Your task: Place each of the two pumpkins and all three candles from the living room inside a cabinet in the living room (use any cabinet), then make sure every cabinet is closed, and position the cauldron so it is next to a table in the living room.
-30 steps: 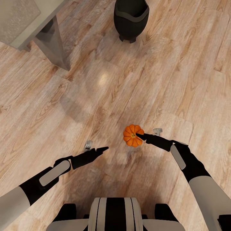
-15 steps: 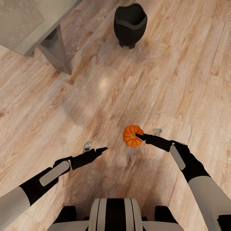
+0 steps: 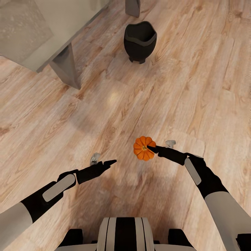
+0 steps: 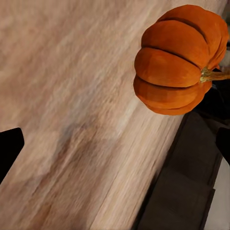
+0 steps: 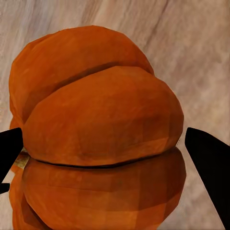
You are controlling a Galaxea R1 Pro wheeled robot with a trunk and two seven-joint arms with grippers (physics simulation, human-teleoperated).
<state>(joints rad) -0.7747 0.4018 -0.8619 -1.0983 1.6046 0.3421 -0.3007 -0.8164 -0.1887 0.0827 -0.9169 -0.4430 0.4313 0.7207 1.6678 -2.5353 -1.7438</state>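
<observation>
I have the right gripper clamped on the pumpkin, held above the wood floor. The left gripper carries nothing; I cannot tell its jaw state. The cauldron stands well ahead of both grippers, near the table.

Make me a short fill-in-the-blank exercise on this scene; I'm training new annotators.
1. The right hand is shut on the ____.
2. The cauldron stands on the wooden ____.
3. The left hand holds ____.
4. The colour of the pumpkin is ____.

Missing words: pumpkin; floor; nothing; orange
</observation>
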